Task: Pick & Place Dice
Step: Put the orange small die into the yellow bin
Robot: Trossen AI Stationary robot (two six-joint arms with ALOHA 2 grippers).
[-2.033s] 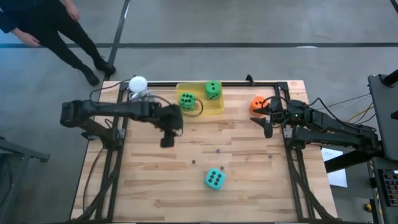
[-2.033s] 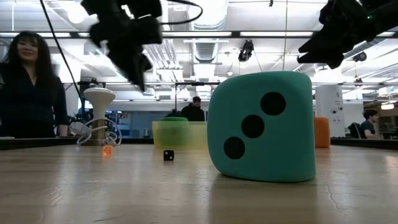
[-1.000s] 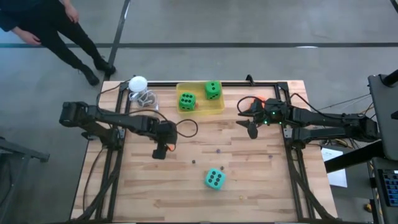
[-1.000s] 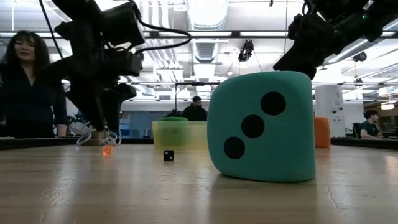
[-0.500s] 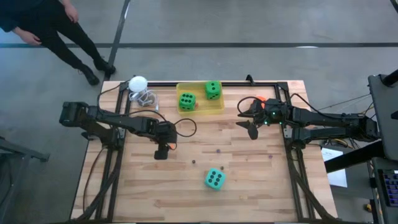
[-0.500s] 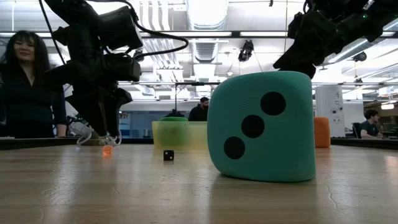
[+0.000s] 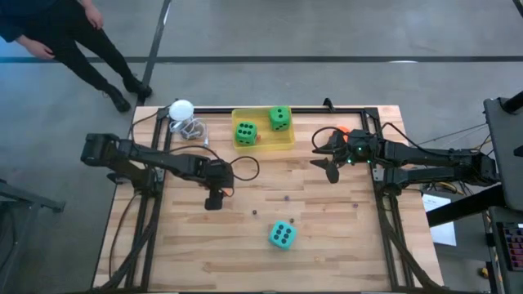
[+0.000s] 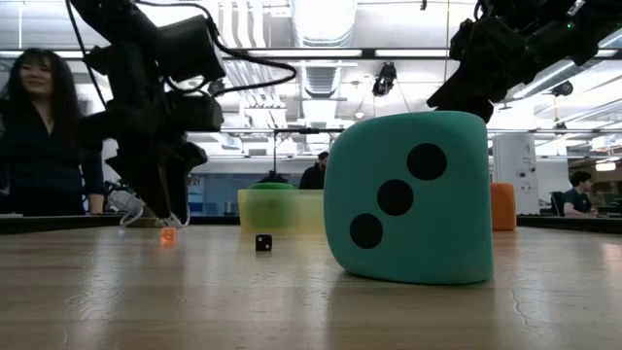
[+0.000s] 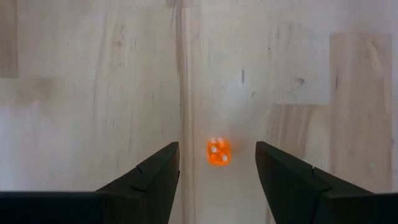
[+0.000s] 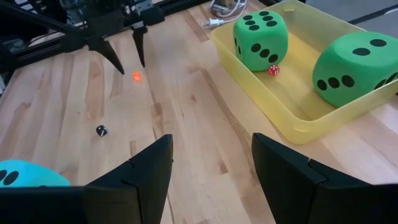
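Dice number four large ones in all: two bright green dice (image 7: 245,132) (image 7: 279,118) sit side by side in the yellow tray (image 7: 285,144), one teal die (image 7: 281,235) lies on the open bench (image 7: 327,229), and one orange die (image 8: 502,206) stands at the far right edge, half hidden under the right arm from above. Small dice show too — a tiny orange die (image 9: 217,152), a tiny black die (image 10: 101,130) and a tiny red die (image 10: 272,71) inside the tray.

The left jaws (image 9: 217,168) point straight down, spread, with the tiny orange die on the bench directly between the tips, untouched. The right jaws (image 10: 211,162) hang spread and empty above the bench, the tray just ahead of them and the teal die well off to one side.
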